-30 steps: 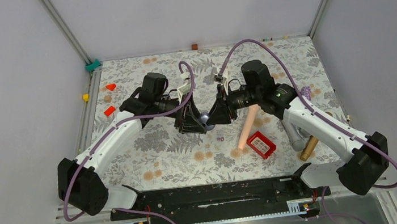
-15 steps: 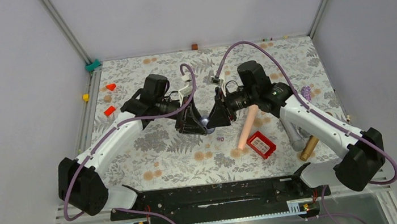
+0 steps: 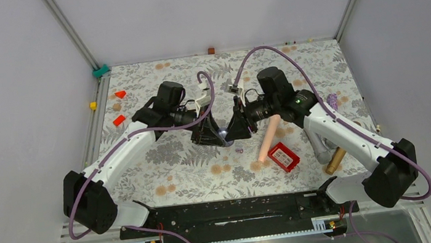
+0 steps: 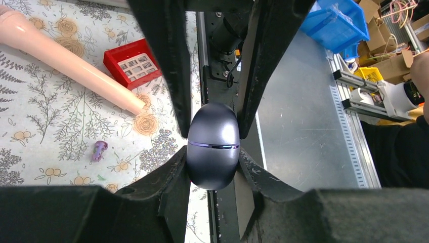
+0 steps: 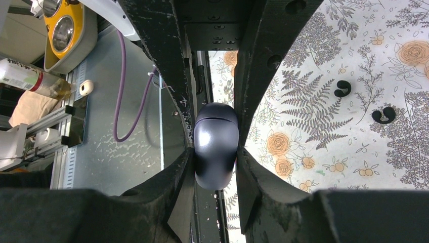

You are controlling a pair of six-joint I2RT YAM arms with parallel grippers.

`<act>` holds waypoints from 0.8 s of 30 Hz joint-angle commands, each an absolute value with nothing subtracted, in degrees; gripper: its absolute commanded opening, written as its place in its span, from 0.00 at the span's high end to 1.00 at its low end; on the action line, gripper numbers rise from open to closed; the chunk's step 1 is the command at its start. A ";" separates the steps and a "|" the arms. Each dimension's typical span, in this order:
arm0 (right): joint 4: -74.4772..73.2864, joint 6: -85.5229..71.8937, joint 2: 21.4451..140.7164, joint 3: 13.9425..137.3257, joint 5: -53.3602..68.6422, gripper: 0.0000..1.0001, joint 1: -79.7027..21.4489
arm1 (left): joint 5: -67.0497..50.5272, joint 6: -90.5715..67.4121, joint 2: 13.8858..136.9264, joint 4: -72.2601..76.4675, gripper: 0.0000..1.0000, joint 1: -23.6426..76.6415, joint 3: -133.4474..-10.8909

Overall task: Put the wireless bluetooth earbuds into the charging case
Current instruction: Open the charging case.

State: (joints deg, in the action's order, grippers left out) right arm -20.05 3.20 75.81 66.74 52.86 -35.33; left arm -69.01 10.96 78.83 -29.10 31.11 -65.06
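The charging case [image 3: 225,134], a glossy dark oval with a thin seam, hangs in the air over the middle of the table, lid closed. Both grippers meet on it. My left gripper [image 3: 211,133] is shut on one end of the case [image 4: 213,147], its fingers [image 4: 174,174] pressing both sides. My right gripper [image 3: 239,126] is opening at the other end of the case [image 5: 216,147]. Two small black earbuds [image 5: 342,88] [image 5: 383,115] lie on the floral cloth, seen only in the right wrist view.
A pink cylinder [image 3: 267,137] and a red box [image 3: 284,156] lie just right of the grippers. A small lavender piece [image 3: 239,151] sits below them. Red blocks [image 3: 119,120] and a yellow one [image 3: 93,105] are at the far left; metal cylinders [image 3: 329,157] at the right.
My left gripper's fingers have closed onto the case. Both grippers and the case have stayed nearly in place.
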 commanded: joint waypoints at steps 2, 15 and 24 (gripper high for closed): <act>-21.32 6.19 75.02 69.17 46.88 0.48 -35.42 | -71.94 14.82 75.91 -30.02 1.00 31.61 -66.46; -24.53 9.51 70.72 70.69 39.65 0.22 -31.79 | -72.93 19.65 75.19 -35.25 1.00 30.28 -68.47; -27.78 10.80 68.39 74.58 37.71 0.13 -31.55 | -71.85 33.35 76.67 -53.42 1.00 22.88 -77.03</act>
State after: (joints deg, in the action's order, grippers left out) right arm -26.83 9.65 69.84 70.67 40.64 -31.77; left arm -70.08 23.68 77.49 -44.10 27.49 -71.13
